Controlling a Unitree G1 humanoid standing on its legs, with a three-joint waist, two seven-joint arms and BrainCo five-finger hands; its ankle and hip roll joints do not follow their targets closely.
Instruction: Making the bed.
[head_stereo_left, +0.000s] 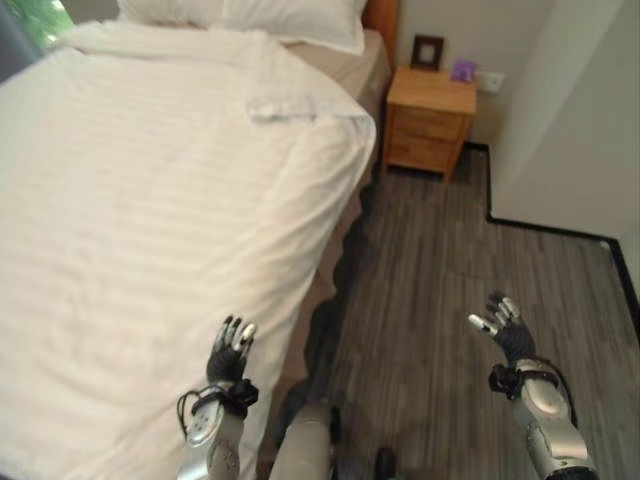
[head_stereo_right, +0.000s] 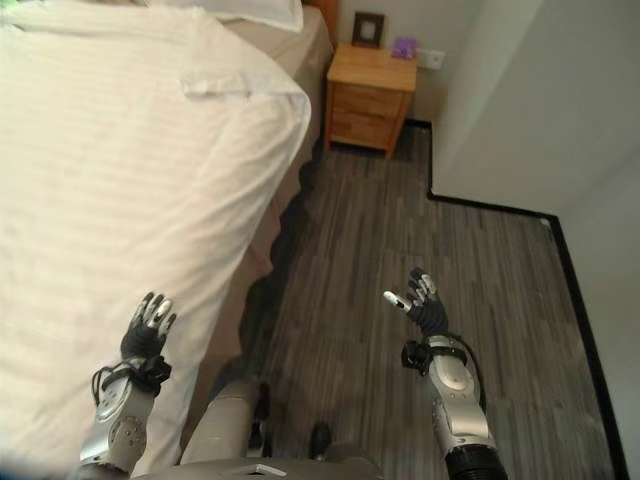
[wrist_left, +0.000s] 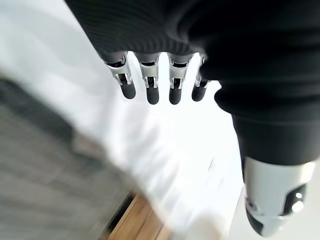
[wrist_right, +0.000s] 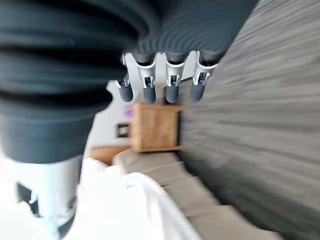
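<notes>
The white duvet (head_stereo_left: 150, 220) lies spread over the bed from 9 to 12 o'clock, the left hand (head_stereo_left: 230, 352) hovering open above its near edge at 7 o'clock, the right hand (head_stereo_left: 508, 330) open and empty over the floor (head_stereo_left: 440, 280) at 4 o'clock.

No readable text, labels, numbers or signs on anything in view.
</notes>
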